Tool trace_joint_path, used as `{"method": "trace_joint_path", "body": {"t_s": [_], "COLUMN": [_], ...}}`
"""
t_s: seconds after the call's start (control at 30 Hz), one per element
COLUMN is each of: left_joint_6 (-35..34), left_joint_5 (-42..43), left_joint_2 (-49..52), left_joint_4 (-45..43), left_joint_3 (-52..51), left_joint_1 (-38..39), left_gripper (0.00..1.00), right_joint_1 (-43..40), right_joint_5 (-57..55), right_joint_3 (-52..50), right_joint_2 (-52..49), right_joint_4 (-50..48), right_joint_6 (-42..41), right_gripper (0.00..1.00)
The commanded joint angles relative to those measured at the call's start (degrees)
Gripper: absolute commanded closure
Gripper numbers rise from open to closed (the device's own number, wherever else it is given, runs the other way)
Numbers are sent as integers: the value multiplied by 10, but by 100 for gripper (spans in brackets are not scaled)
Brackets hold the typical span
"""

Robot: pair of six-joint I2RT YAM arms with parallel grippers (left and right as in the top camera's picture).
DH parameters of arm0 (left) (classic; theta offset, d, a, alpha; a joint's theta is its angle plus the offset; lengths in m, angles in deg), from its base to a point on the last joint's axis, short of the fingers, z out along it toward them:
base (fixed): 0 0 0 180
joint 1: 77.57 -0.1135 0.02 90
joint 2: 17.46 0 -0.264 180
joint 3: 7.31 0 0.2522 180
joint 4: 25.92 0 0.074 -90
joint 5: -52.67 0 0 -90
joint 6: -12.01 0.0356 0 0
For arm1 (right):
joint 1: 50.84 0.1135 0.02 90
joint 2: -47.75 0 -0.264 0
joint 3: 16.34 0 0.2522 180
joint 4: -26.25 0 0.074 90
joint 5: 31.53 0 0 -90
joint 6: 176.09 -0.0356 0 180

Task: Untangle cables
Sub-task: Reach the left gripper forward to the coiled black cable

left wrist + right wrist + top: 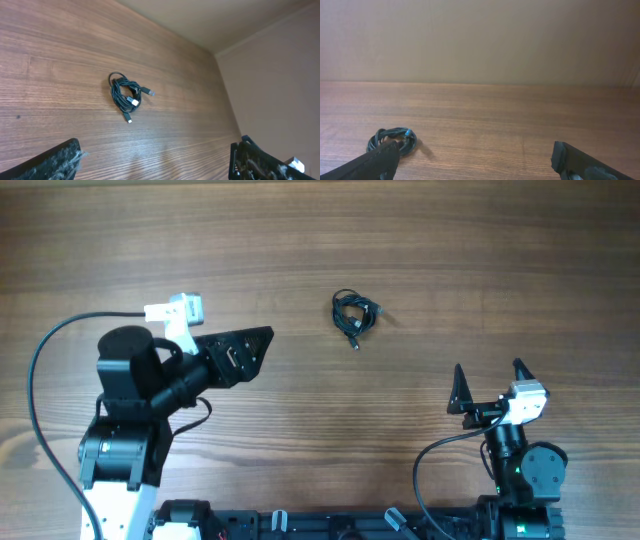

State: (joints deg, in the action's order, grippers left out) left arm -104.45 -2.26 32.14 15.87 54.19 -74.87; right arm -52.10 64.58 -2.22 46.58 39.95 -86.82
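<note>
The cables lie as one small black bundle of thin cords on the wooden table, a little right of centre toward the back, with a plug end sticking out below it. My left gripper is open, pointing right, and stands well to the left of the bundle. In the left wrist view the cables sit ahead of the open gripper, nothing between its fingers. My right gripper is open at the front right. In its wrist view the cables lie far left, partly behind the left finger.
The table is bare wood around the bundle. A thick black arm cable loops at the far left. The arm bases stand along the front edge. A beige wall rises behind the table.
</note>
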Motion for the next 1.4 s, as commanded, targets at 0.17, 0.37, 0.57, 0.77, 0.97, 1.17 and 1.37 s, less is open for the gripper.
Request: {"method": "trace_joint_path", "body": {"t_s": [0.17,0.37,0.57,0.77,0.97,1.17,1.37], "left_joint_6": [-122,-151,-268,-217,-99,-97,-99], "left_joint_5": [-103,-335,-523,-501,-501,-501,-501], "left_joint_2": [117,233,370,487,559,642,676], "left_joint_4": [-169,-190,-257,-381,-472,-483,-463], "left_joint_3": [9,34,34,34,34,67,78], "left_joint_1": [124,249,290,306,322,323,331], "left_gripper": [0,14,37,37,23,27,87], "right_joint_1": [3,3,3,3,3,3,3], "right_joint_5": [-8,-8,-8,-8,-8,-8,-8], "right_joint_3": [-1,-1,-1,-1,-1,-1,-1], "right_joint_2": [2,2,2,2,2,2,2], "right_joint_4": [-2,-2,-2,-2,-2,-2,-2], "right_joint_6": [7,7,7,7,7,7,7], "right_gripper": [0,0,0,0,0,0,0]}}
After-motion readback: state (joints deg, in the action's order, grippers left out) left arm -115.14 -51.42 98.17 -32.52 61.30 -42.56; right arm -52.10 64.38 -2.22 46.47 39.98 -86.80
